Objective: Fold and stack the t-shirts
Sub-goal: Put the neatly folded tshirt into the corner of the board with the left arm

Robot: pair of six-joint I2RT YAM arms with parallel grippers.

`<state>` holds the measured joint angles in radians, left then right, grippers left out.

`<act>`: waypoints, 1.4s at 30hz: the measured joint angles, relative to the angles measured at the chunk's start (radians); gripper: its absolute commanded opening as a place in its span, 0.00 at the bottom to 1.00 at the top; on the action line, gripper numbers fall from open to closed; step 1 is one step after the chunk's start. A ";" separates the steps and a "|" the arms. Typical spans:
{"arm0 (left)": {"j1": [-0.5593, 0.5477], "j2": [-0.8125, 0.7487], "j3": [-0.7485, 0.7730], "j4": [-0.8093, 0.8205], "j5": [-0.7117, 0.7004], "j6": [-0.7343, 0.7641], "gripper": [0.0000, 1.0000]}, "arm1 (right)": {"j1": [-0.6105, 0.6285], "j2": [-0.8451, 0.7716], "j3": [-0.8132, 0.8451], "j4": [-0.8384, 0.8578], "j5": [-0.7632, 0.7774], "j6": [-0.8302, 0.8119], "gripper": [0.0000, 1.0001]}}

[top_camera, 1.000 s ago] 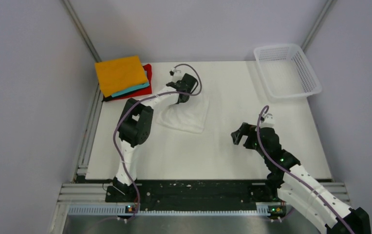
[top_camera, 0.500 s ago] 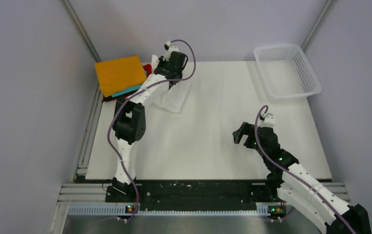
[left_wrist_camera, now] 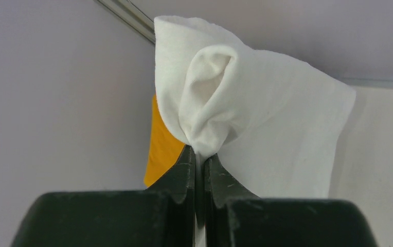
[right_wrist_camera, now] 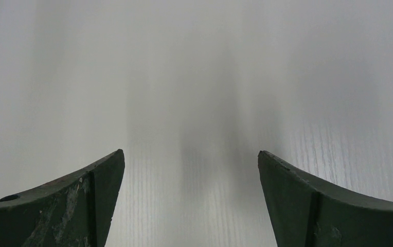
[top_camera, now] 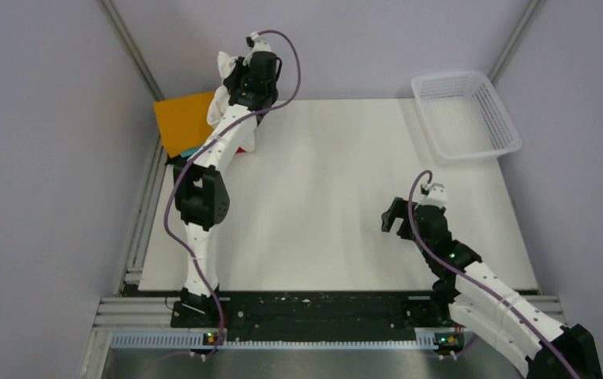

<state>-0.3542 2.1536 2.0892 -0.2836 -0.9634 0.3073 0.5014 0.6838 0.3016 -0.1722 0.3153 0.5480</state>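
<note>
My left gripper (top_camera: 232, 81) is shut on the folded white t-shirt (top_camera: 222, 104) and holds it raised above the table's back left corner. In the left wrist view the white t-shirt (left_wrist_camera: 251, 108) bunches out of the closed left gripper (left_wrist_camera: 199, 154). Below it lies the stack with the orange t-shirt (top_camera: 181, 121) on top; the orange t-shirt also shows in the left wrist view (left_wrist_camera: 161, 144). A sliver of the teal t-shirt (top_camera: 192, 148) and of the red t-shirt (top_camera: 240, 148) peeks out beside the arm. My right gripper (top_camera: 394, 215) is open and empty over the table (top_camera: 346, 189) at the right, as the right wrist view (right_wrist_camera: 190, 157) shows.
A white plastic mesh basket (top_camera: 464, 114) stands at the back right corner. Grey walls and metal frame posts close in the back and sides.
My left gripper has lifted the white t-shirt off the table and carried it back and to the left, over the orange stack. The right arm has barely moved.
</note>
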 measured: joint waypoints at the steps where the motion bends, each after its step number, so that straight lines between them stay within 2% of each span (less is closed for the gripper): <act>1: 0.006 0.000 0.012 0.000 0.000 0.010 0.00 | 0.000 0.000 0.000 0.000 0.005 -0.002 0.99; 11: 0.026 0.000 0.123 0.008 0.005 0.063 0.00 | 0.000 0.000 0.000 0.000 0.031 -0.006 0.99; 18: 0.072 0.000 0.130 -0.008 0.020 0.033 0.00 | 0.000 0.002 0.000 0.000 0.034 -0.006 0.99; 25: 0.195 0.000 0.124 -0.039 0.066 -0.042 0.00 | 0.000 0.021 0.000 0.000 0.036 -0.006 0.99; 35: 0.371 0.013 0.010 -0.026 0.171 -0.135 0.00 | 0.000 0.029 0.000 0.004 0.042 -0.007 0.98; 36: 0.383 0.019 0.010 -0.023 0.182 -0.146 0.03 | 0.000 0.034 0.000 0.007 0.043 -0.007 0.98; 38: 0.406 0.039 0.017 -0.023 0.190 -0.161 0.22 | 0.000 0.044 0.000 0.008 0.046 -0.008 0.98; 39: 0.418 0.056 0.026 -0.022 0.190 -0.168 0.39 | 0.000 0.048 0.000 0.008 0.047 -0.008 0.99; 41: 0.436 0.083 0.034 -0.017 0.190 -0.175 0.94 | 0.000 0.058 0.000 0.008 0.051 -0.010 0.98; 42: 0.443 0.096 0.034 -0.018 0.190 -0.183 0.98 | 0.000 0.063 0.000 0.008 0.051 -0.011 0.98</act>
<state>0.0891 2.2498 2.1227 -0.3012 -0.7731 0.1246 0.5014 0.7467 0.3016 -0.1642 0.3668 0.5373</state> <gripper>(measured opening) 0.544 0.986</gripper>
